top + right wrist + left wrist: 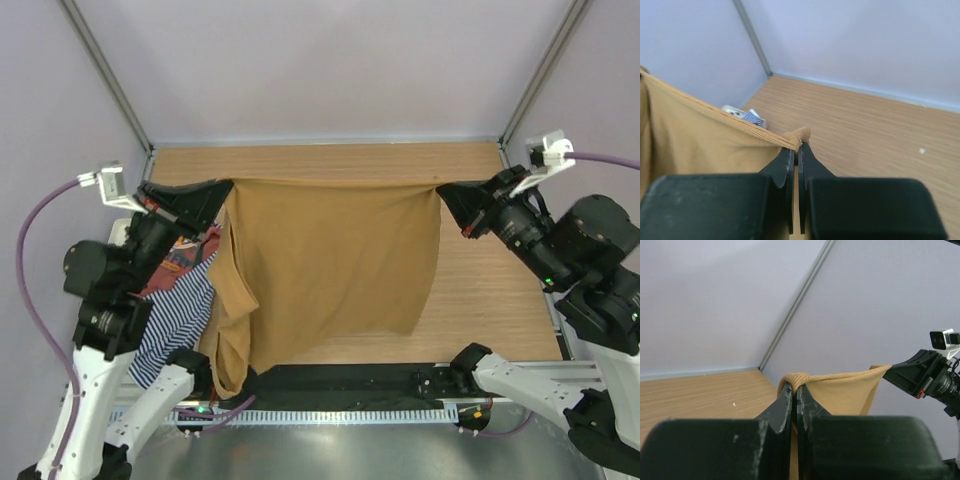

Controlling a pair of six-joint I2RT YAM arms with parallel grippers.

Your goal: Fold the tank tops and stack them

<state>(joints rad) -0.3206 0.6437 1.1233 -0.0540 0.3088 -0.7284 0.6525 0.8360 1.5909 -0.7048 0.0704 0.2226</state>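
The tan-brown tank top hangs spread between my two grippers above the wooden table, its top edge taut, its left side bunched and drooping toward the near edge. My left gripper is shut on its left corner. My right gripper is shut on its right corner. The navy-white striped top and the rust-red top lie in a pile at the left, partly under the left arm. The striped top also shows in the right wrist view. The olive green top is out of view.
The wooden table shows bare wood at the right and along the back. Grey walls and metal frame posts enclose the space. A black rail runs along the near edge between the arm bases.
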